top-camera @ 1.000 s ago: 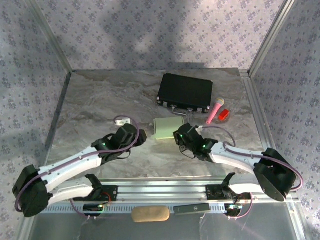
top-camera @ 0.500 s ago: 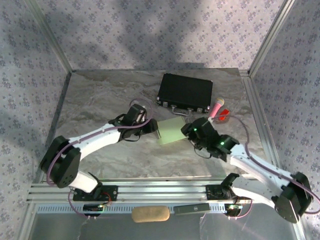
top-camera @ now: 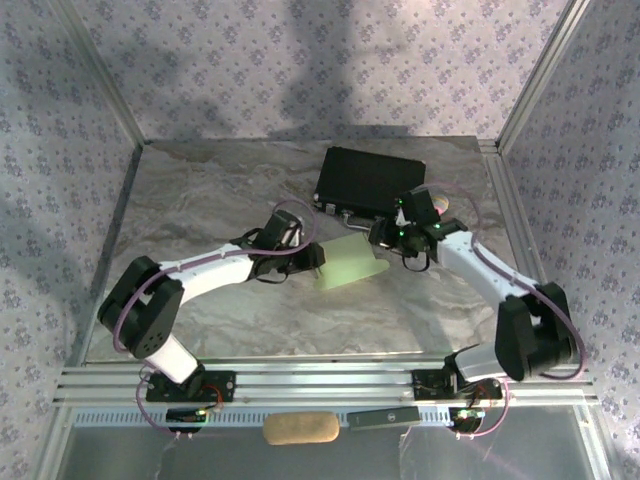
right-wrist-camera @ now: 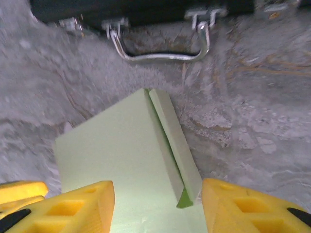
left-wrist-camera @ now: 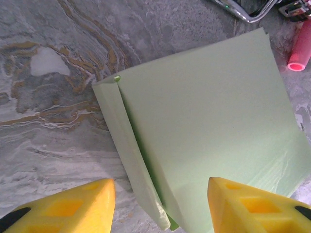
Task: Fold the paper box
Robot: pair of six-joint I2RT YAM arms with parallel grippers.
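The paper box [top-camera: 350, 264] is a pale yellow-green flat card box lying mid-table, just in front of the black case [top-camera: 372, 182]. My left gripper [top-camera: 316, 262] is at its left end. In the left wrist view the box [left-wrist-camera: 209, 126] runs between the two yellow fingers [left-wrist-camera: 73, 206], which stand wide apart astride its folded side flap [left-wrist-camera: 127, 145]. My right gripper [top-camera: 381, 240] is at the box's right end. It is open too, with the box [right-wrist-camera: 121, 165] and its raised side flap [right-wrist-camera: 175, 141] between its fingers [right-wrist-camera: 248, 208].
The black case's chrome handle [right-wrist-camera: 160, 51] lies just beyond the box. A pink cylinder [left-wrist-camera: 299, 48] rests to the right of the case, partly behind my right arm. A tan oblong [top-camera: 300, 428] and a dark bar [top-camera: 385, 418] sit on the front rail.
My left arm has reached out to the box's left end. My right gripper has opened and swung round to the box's far right end. The box has shifted slightly to the right.
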